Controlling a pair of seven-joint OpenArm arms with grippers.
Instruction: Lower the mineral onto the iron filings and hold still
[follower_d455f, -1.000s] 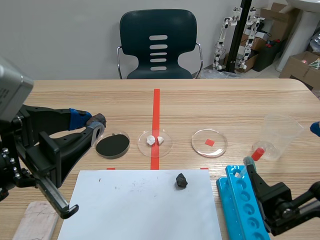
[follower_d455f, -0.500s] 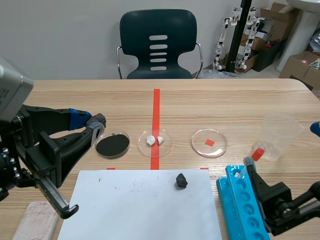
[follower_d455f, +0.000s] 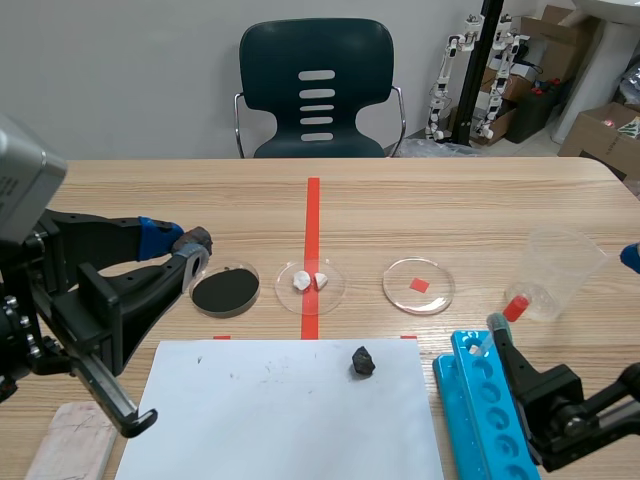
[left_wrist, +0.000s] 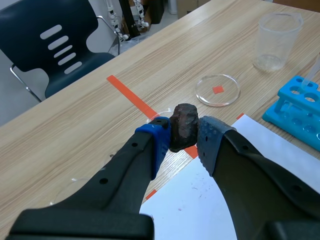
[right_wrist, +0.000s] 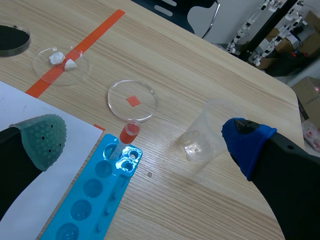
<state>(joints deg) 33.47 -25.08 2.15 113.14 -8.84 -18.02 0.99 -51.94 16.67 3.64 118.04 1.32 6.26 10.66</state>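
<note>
My left gripper (left_wrist: 183, 136) is shut on a dark brown mineral (left_wrist: 183, 126), pinched between its blue pads. In the scene view this gripper (follower_d455f: 181, 240) hangs above the table just left of a small dish of black iron filings (follower_d455f: 225, 290), with the mineral (follower_d455f: 197, 240) at its tip. A second dark rock (follower_d455f: 362, 361) lies on the white paper sheet (follower_d455f: 285, 415). My right gripper (right_wrist: 145, 137) stands open low at the right, above the blue tube rack (right_wrist: 92, 197), with nothing between its fingers.
A petri dish with white lumps (follower_d455f: 310, 283) sits on the red tape, and one with a red square (follower_d455f: 418, 285) lies to its right. A clear beaker (follower_d455f: 562, 268), a red-capped tube (follower_d455f: 513, 307) in the blue rack (follower_d455f: 480, 400) and a pale block (follower_d455f: 70, 440) stand around.
</note>
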